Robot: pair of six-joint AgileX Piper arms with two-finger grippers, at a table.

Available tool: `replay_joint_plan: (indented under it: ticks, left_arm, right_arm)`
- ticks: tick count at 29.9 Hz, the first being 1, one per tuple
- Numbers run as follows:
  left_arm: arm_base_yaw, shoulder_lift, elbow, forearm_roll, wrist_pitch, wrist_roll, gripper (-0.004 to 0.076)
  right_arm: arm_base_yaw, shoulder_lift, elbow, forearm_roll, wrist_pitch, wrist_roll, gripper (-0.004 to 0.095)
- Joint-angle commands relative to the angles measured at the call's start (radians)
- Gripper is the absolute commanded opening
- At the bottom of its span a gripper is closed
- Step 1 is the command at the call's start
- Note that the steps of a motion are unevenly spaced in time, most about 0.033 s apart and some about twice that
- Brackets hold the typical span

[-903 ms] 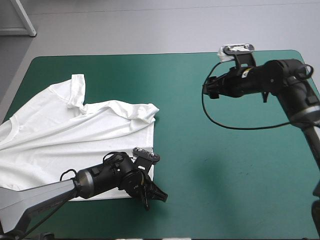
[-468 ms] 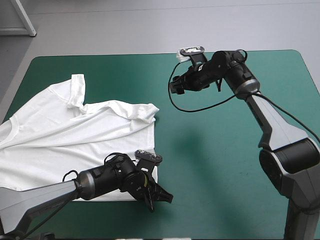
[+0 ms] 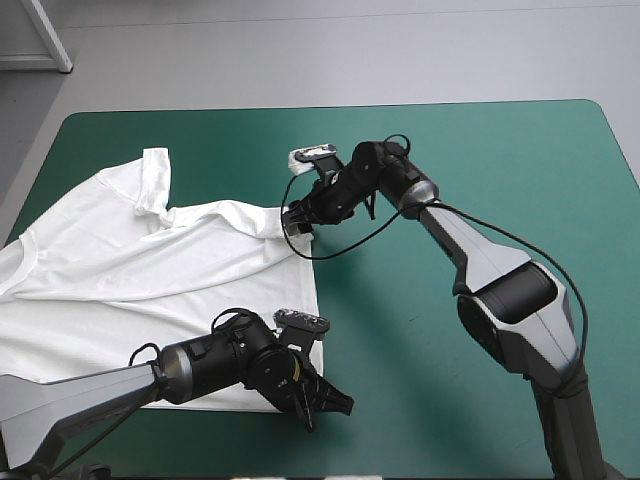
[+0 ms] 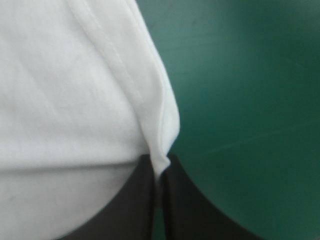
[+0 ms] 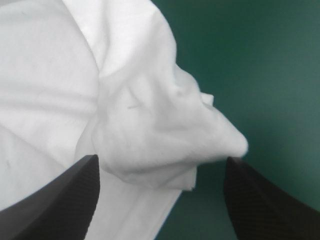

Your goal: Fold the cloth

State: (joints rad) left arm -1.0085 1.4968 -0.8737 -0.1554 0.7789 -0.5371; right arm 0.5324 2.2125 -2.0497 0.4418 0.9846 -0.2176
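**High view with both wrist views.** The left arm [image 3: 120, 380] enters from 7 o'clock and lies low over the bench [image 3: 480, 160], with its wrist turned toward 4 o'clock. Its jaws are pressed together on the T-shirt [image 3: 150, 270]. In the left wrist view a hemmed corner of white cloth [image 4: 160, 125] is pinched between the two black fingers [image 4: 130, 205], which are all but closed on it. This grasp falls at the 5 o'clock corner of the garment.

The right arm [image 3: 480, 270] enters from 5 o'clock and is stretched long toward 10 o'clock. Its jaws are placed at the 2 o'clock corner of the garment. They are spread wide, with one finger [image 5: 60, 200] set on each side of a bunched fold of cloth [image 5: 160, 135], and nothing is gripped.

The T-shirt is spread mostly flat on the 9 o'clock half of the bench, with wrinkles running across it. A short sleeve [image 3: 155, 175] points toward 12 o'clock. The 3 o'clock half of the teal-green cover [image 3: 430, 400] is shown bare. Grey floor [image 3: 300, 50] is seen beyond the 12 o'clock edge.
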Motion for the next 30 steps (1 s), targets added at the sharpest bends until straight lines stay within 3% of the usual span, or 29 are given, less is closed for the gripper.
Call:
replay_joint_plan:
  ticks: [1, 4, 7, 9, 14, 19, 23, 30]
  left_arm:
    - [-0.032, -0.014, -0.008, -0.053, 0.031, -0.003, -0.0009]
    - [-0.060, -0.014, -0.008, -0.043, 0.024, -0.003, -0.0009]
    - [-0.081, -0.014, -0.008, -0.040, 0.013, -0.007, -0.0009]
    - [-0.081, -0.014, -0.008, -0.040, 0.010, -0.007, -0.0009]
    - [-0.081, -0.014, -0.008, -0.003, 0.010, -0.007, -0.0009]
    - [-0.081, -0.014, -0.008, 0.051, 0.009, -0.007, -0.0009]
    - [-0.081, -0.046, -0.021, 0.143, 0.022, -0.007, -0.0009]
    - [-0.079, -0.193, -0.214, 0.351, 0.215, -0.010, -0.0009]
  right_arm:
    - [0.022, -0.021, -0.035, -0.033, -0.111, 0.041, 0.0642]
    - [0.024, 0.014, -0.035, -0.038, -0.156, 0.058, 0.0626]
    - [0.024, 0.044, -0.035, -0.034, -0.177, 0.058, 0.0531]
    - [0.024, 0.059, -0.036, -0.034, -0.178, 0.058, 0.0404]
    - [0.024, 0.045, -0.041, -0.005, -0.149, 0.006, -0.0021]
    - [0.023, -0.049, -0.041, 0.006, -0.154, -0.008, -0.0015]
    - [0.023, -0.162, -0.041, -0.061, -0.154, -0.004, -0.0015]
    - [0.021, -0.384, -0.041, -0.256, -0.197, 0.127, -0.0015]
